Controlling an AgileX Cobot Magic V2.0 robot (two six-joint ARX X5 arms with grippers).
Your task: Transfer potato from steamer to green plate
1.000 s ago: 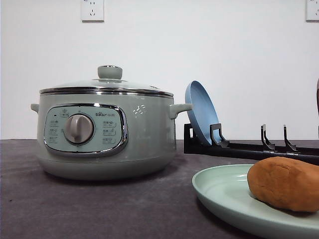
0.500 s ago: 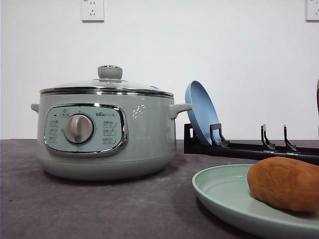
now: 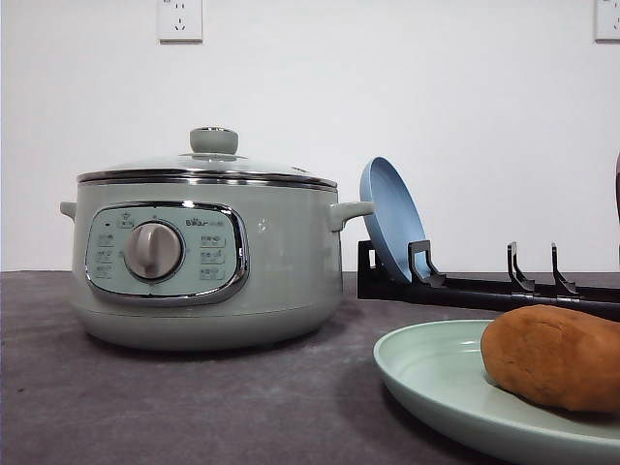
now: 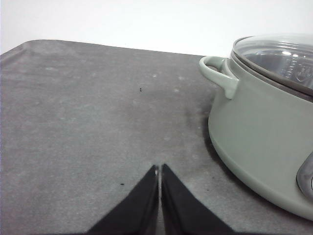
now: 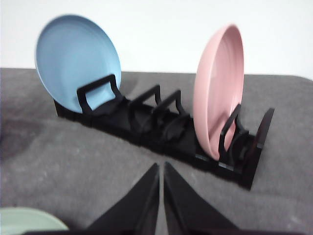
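Your right pincer (image 5: 160,169) has its two black fingers pressed tip to tip, with nothing between them, above the grey desk (image 5: 58,166). Ahead of it you see a black dish rack (image 5: 161,132) running across the desk. A blue plate (image 5: 76,61) stands on edge in the slot at one end, leaning back, and a pink plate (image 5: 217,90) stands on edge near the other end; the slots between them are bare. A sliver of the green plate (image 5: 27,223) shows at the picture's corner, beside the pincer.
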